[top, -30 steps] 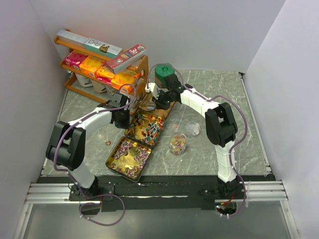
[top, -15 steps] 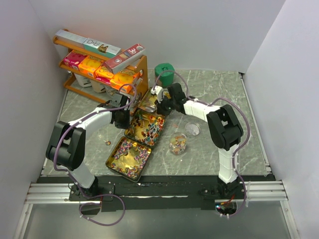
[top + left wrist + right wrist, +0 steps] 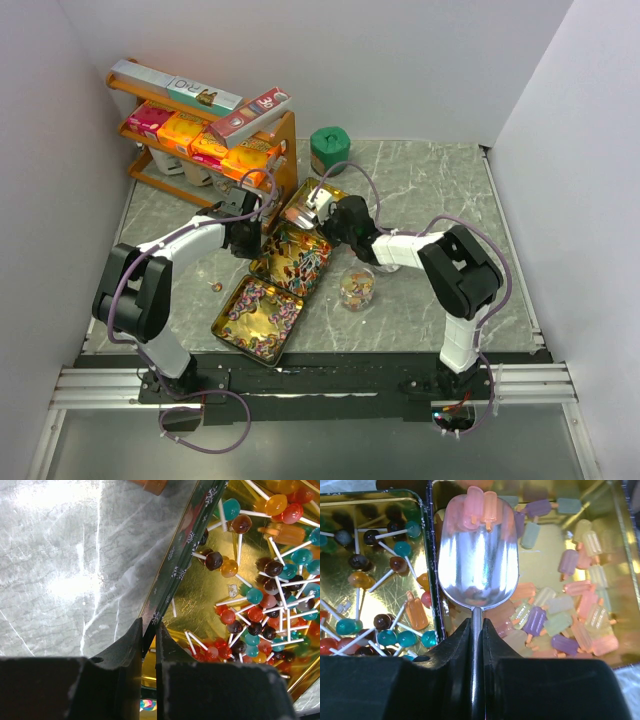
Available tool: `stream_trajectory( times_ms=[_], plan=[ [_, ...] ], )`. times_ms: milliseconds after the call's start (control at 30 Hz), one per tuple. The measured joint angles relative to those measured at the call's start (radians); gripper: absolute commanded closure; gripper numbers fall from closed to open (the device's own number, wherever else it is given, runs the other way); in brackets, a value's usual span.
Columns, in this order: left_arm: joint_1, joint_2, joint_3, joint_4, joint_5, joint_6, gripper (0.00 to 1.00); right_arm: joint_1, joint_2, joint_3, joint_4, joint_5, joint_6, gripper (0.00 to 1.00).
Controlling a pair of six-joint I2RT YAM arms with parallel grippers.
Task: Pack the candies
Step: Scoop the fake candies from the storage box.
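Three open gold tins hold the candies: pink-purple-white ones in the near tin (image 3: pixel 258 315), lollipops (image 3: pixel 260 605) in the middle tin (image 3: pixel 290 255), popsicle shapes (image 3: pixel 560 580) in the far tin (image 3: pixel 312 200). My left gripper (image 3: pixel 247 235) is shut on the middle tin's dark left rim (image 3: pixel 175 565); in the left wrist view the gripper (image 3: pixel 148 627) clamps that rim. My right gripper (image 3: pixel 332 212) is shut on the handle of a metal scoop (image 3: pixel 478 555), seen between the jaws in the right wrist view (image 3: pixel 476 622). The scoop lies over the far tin with a few pink-orange popsicle candies (image 3: pixel 477 510) at its tip.
A glass jar (image 3: pixel 357 288) part-filled with candies stands right of the middle tin, close under my right forearm. A green container (image 3: pixel 327 150) stands at the back. An orange shelf (image 3: pixel 205 140) with cardboard boxes fills the back left. One loose candy (image 3: pixel 215 286) lies on the table at left.
My right arm has moved slightly down and toward me, still over the far tin, carrying the scoop. My left gripper has stayed on the tin's rim.
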Motion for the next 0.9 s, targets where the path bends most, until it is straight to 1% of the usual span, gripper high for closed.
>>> stream_trajectory(
  times_ms=[200, 367, 467, 500, 533, 700, 867, 900],
  plan=[
    [-0.001, 0.0, 0.0, 0.0, 0.0, 0.006, 0.99, 0.02, -0.047, -0.083, 0.082, 0.074, 0.0, 1.0],
    [-0.001, 0.0, 0.0, 0.0, 0.0, 0.006, 0.98, 0.03, -0.072, -0.117, 0.109, 0.107, 0.0, 1.0],
    [-0.001, 0.0, 0.0, 0.0, 0.0, 0.006, 0.91, 0.033, -0.106, -0.151, 0.126, 0.124, 0.0, 1.0],
    [-0.001, 0.0, 0.0, 0.0, 0.0, 0.006, 0.84, 0.035, -0.123, -0.165, 0.13, 0.128, -0.002, 1.0],
    [-0.001, 0.0, 0.0, 0.001, 0.0, 0.006, 0.79, 0.037, -0.139, -0.175, 0.133, 0.129, -0.005, 1.0],
    [-0.007, 0.0, 0.0, 0.042, 0.008, -0.012, 0.61, 0.069, -0.23, -0.183, 0.124, 0.108, -0.029, 1.0],
    [-0.008, -0.002, 0.0, 0.082, 0.011, -0.029, 0.54, 0.083, -0.323, -0.184, 0.074, 0.103, -0.039, 1.0],
    [-0.008, -0.003, 0.0, 0.084, 0.011, -0.03, 0.5, 0.082, -0.345, -0.185, 0.063, 0.105, -0.039, 1.0]
  ],
)
